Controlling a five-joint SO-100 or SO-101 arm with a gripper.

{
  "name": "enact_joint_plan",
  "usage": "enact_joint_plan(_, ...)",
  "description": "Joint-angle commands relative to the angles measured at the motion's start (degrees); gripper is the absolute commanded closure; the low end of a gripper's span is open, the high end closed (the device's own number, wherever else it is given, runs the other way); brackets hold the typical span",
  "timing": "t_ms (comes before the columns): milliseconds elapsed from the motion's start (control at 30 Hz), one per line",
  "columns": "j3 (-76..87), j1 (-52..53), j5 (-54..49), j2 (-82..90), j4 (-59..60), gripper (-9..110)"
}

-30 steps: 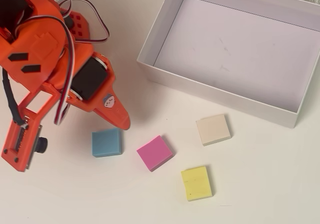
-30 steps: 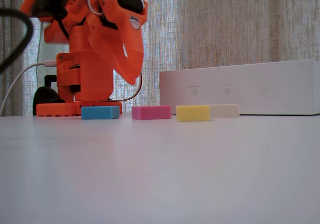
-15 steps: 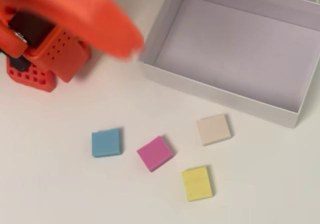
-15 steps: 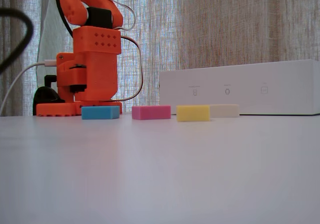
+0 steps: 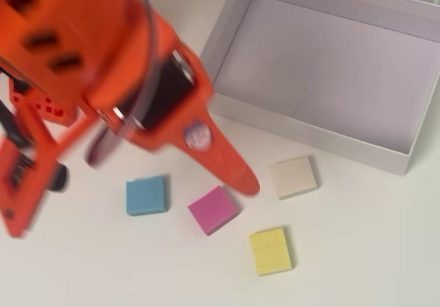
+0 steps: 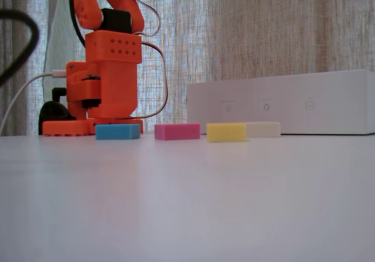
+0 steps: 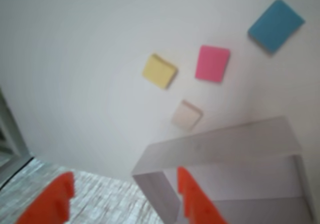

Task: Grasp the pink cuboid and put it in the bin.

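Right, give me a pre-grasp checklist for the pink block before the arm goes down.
1. Pink block lying free on the table, nothing on it: ok.
2. Gap to the blue block and yellow block: ok, all apart.
3. Gripper open and empty: ok.
4. Gripper over the pink block: not ok, raised, wrist view faces the blocks.
5. Bin empty: ok.
6. Beige block near the bin wall, out of the way: ok.

No text could be read; three small grey symbols were printed on the outer wall of the bin (image 6: 281, 105), too small to be identified.
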Motion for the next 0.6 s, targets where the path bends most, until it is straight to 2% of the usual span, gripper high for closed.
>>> enact_joint_plan(0,6.6,1.6,1.5,-0.4,-5.2,73)
enact_joint_plan(167,14.2,3.3,5.3,-1.6,-8.9,73)
enact_joint_plan(567,25.0,6.7,2.5,-6.5,-16.4,73)
